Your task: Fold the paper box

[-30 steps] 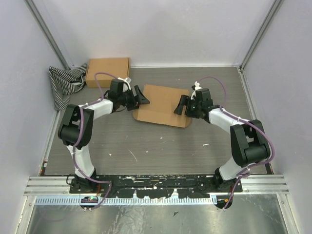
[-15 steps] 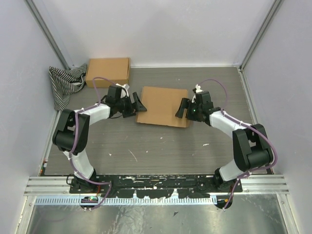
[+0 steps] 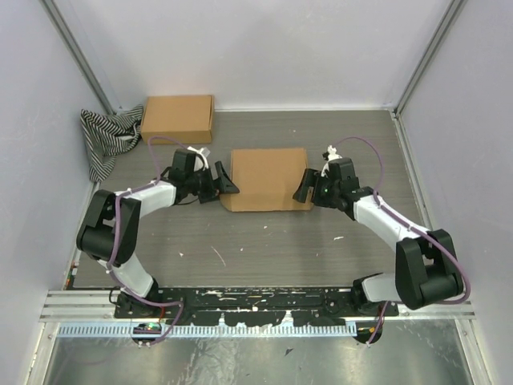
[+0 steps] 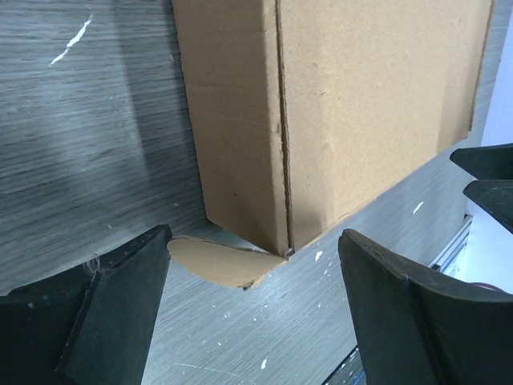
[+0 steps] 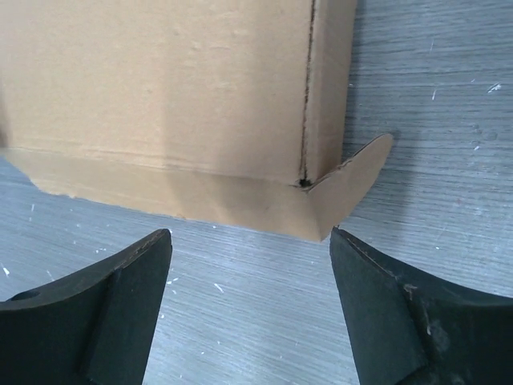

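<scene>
1. paper box (image 3: pixel 268 178) lies flat on the surface (image 3: pixel 264 241), mid-table between the two arms. Lid is down and it reads as a shallow closed rectangle.
2. left gripper (image 3: pixel 227 183) is at the box's left end, near the front-left corner. Jaws are spread wide and hold nothing.
3. Left wrist view: a vertical box corner points into the gap between the jaws, with clear space on both sides and no contact visible. A seam runs up that corner.
4. left corner tab (image 4: pixel 215 262) (rounded cardboard ear) pokes out from under that corner and lies flat on the surface.
5. right gripper (image 3: pixel 302 186) is at the box's right end, near the front-right corner. Jaws are also wide apart and hold nothing.
6. Right wrist view: the box side wall spans the gap ahead of the jaws, not pinched. right corner tab (image 5: pixel 357 178) sticks out past the corner, angled away from the wall.
7. second box (image 3: pixel 177 119), fully formed, sits at the back-left, well apart from the paper box. striped cloth (image 3: pixel 108 136) is bunched just beside it in the left corner.
</scene>
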You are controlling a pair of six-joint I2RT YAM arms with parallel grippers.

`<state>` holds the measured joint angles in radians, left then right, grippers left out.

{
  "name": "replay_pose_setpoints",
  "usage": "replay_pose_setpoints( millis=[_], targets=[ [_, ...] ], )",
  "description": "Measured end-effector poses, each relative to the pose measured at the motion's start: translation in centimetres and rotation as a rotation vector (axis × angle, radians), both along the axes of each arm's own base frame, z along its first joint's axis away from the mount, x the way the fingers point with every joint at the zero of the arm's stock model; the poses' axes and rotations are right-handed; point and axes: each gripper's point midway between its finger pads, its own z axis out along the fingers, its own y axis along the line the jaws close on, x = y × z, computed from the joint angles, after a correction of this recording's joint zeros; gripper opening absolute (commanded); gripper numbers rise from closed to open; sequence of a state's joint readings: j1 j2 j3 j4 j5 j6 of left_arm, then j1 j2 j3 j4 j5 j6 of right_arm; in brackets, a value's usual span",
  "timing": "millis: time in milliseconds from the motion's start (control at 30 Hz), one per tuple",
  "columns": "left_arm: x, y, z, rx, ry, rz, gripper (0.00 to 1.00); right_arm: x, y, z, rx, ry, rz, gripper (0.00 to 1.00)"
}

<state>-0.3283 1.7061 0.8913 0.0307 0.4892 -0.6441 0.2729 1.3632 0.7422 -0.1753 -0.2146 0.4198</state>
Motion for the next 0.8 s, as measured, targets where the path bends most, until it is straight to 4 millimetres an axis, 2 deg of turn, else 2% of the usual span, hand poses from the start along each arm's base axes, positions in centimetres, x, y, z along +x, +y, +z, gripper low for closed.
replay_pose_setpoints(
  millis=[67, 167, 400, 533, 700, 767, 800],
  targets=[
    [-0.1, 0.0, 0.5, -0.006, -0.012, -0.003, 0.9, 0.0, 0.0, 0.9, 0.004, -0.024, 0.003, 0.84],
    [-0.4, -0.1, 1.0, -0.014, -0.022, -0.009, 0.91, -0.1, -0.2, 1.1, -0.005, -0.032, 0.005, 0.85],
    [-0.8, -0.2, 1.0, -0.021, -0.014, -0.015, 0.87, 0.3, -1.7, -0.7, -0.087, 0.003, -0.055, 0.85],
    [-1.0, -0.6, 1.3, -0.047, -0.013, -0.029, 0.76, 0.0, -1.8, -2.1, -0.1, 0.048, -0.058, 0.85],
    [-1.4, -1.2, 1.9, -0.089, -0.01, -0.057, 0.67, -0.2, -1.6, -1.6, -0.081, 0.041, -0.054, 0.84],
    [-1.7, -1.4, 1.9, -0.109, -0.003, -0.067, 0.6, -0.4, -1.3, -1.2, -0.063, 0.036, -0.041, 0.84],
    [-2.0, -1.5, 1.8, -0.118, 0.003, -0.073, 0.53, -0.4, -1.1, -1.0, -0.055, 0.033, -0.035, 0.84]
  ],
)
